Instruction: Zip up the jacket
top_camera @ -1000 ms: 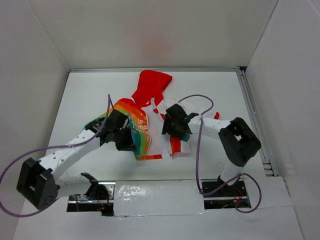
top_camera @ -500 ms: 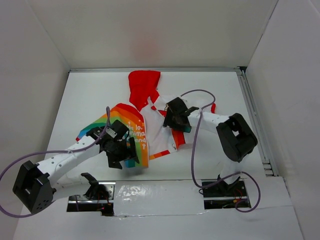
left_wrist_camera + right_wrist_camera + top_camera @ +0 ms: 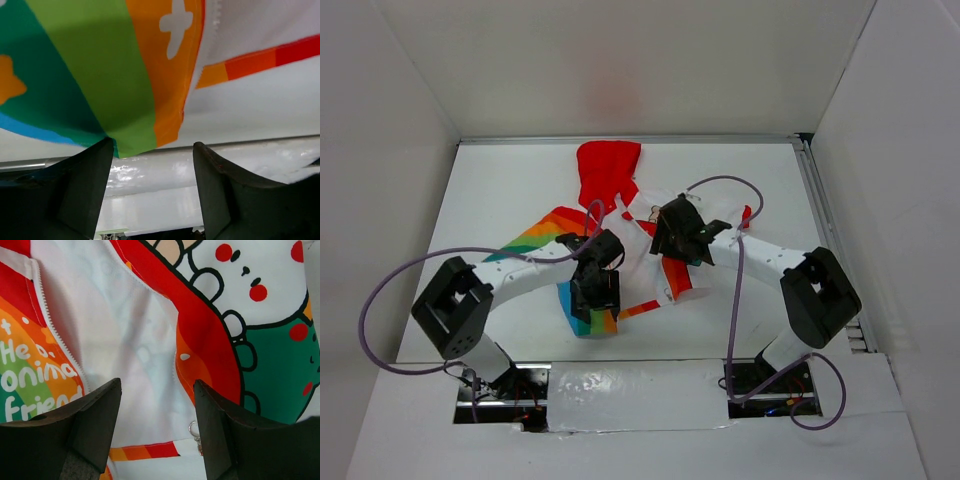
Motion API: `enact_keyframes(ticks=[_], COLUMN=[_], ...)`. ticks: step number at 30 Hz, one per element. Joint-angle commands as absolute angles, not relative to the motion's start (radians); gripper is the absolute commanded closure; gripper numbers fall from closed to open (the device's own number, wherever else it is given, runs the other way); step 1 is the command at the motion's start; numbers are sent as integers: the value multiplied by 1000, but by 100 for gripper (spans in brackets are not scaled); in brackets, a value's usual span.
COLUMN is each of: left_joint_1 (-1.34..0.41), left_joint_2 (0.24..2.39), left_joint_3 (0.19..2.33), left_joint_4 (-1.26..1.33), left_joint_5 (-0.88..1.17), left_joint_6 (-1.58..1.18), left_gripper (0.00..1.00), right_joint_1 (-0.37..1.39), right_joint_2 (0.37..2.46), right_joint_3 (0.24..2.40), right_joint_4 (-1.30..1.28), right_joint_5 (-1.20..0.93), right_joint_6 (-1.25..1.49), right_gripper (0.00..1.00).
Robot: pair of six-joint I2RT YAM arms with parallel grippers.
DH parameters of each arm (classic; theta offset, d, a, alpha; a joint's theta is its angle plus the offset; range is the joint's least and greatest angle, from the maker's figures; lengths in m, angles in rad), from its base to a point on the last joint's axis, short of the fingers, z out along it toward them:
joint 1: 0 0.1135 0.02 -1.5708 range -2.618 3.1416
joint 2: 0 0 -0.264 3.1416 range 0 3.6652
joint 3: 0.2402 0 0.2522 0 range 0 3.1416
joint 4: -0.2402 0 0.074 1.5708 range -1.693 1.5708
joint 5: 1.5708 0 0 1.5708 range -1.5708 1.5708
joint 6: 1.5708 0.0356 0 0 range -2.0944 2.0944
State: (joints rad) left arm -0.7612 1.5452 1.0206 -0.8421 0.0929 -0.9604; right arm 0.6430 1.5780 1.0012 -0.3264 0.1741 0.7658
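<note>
Jacket point(image 3: 605, 175) lies unzipped: rainbow-striped panels spread, white lining showing, red hood.

A white surface point(image 3: 490, 190) lies boxed in by plain white walls point(image 3: 650, 70). A metal rail point(image 3: 827, 240) runs along its edge at 3 o'clock. At 6 o'clock, a glossy, wrinkled white strip point(image 3: 640, 385) covers the near edge.

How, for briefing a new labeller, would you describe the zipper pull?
In the right wrist view, the jacket lies open, white lining showing. Follow the red front edge right of the lining down to its lower end. There sits the zipper pull, the only small silver metal piece.
</note>
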Motion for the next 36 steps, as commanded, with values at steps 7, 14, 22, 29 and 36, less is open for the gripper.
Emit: enact_keyframes(ticks=[7, 14, 22, 29, 36], left_joint_1=[-776, -782, -807, -810, -825], left_joint_2=[1701, 1787, 1743, 1845, 1927], left_joint_3=[1045, 1074, 1080, 1101, 1132], left_joint_4=[-761, -767, -778, -810, -886], left_joint_5=[117, 112, 104, 60, 6], left_joint_6=[-920, -936, -962, -1006, -1095], left_gripper=[33, 22, 9, 21, 54], right_joint_1=[632, 630, 632, 632, 627], right_joint_2=[1571, 1600, 1611, 1603, 1589], right_joint_3=[976, 974, 973, 968, 950], right_joint_4=[-319, -321, -319, -322, -316], right_joint_5=[183, 186, 181, 186, 193], right_joint_6=[779, 785, 787, 793, 802], right_gripper=[33, 33, 33, 33, 33])
